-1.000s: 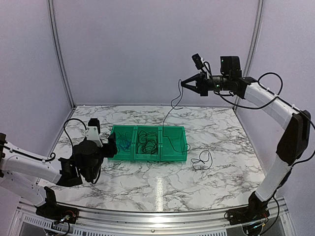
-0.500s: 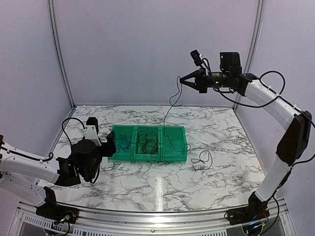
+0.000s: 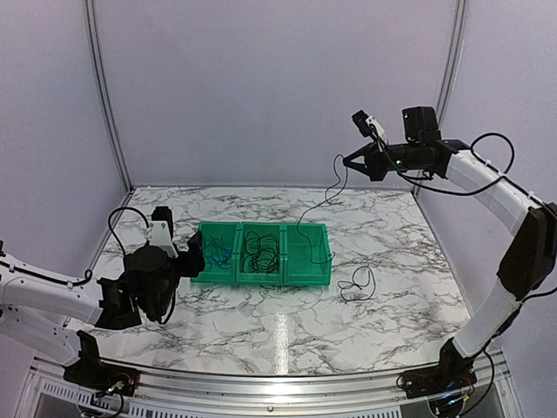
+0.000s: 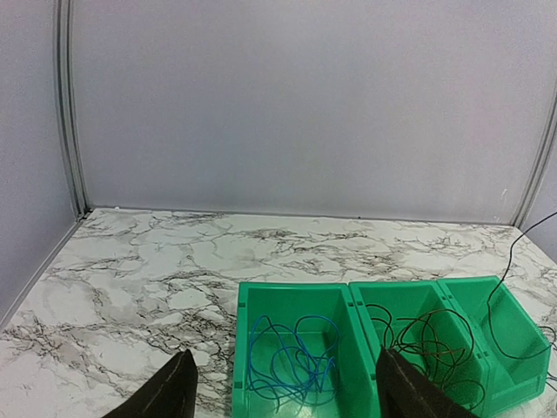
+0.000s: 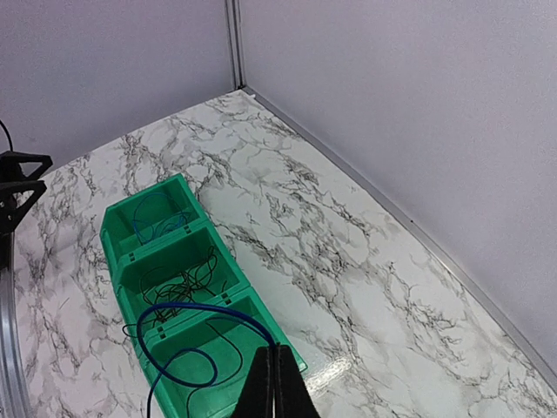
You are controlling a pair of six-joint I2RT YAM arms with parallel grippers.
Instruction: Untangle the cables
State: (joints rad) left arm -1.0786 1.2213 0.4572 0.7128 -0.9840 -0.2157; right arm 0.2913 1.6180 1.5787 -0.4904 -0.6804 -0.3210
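Observation:
Three green bins (image 3: 261,225) stand in a row mid-table. The left bin holds a blue cable (image 3: 219,254), which also shows in the left wrist view (image 4: 291,361). The middle bin holds a black tangle (image 3: 261,252). My right gripper (image 3: 348,161) is high above the table, right of the bins, shut on a thin cable (image 3: 326,198) that hangs down into the right bin. In the right wrist view this cable (image 5: 200,318) loops out from my shut gripper (image 5: 277,350). My left gripper (image 3: 198,259) is open and empty at the left bin's near side, its jaws wide apart (image 4: 285,359).
A small black coil (image 3: 357,283) lies on the marble table right of the bins. Walls with metal posts close in the back and sides. In the right wrist view the bins (image 5: 111,239) sit below and to the left.
My right gripper has moved right and slightly down, carrying the hanging cable with it. My left arm has barely moved.

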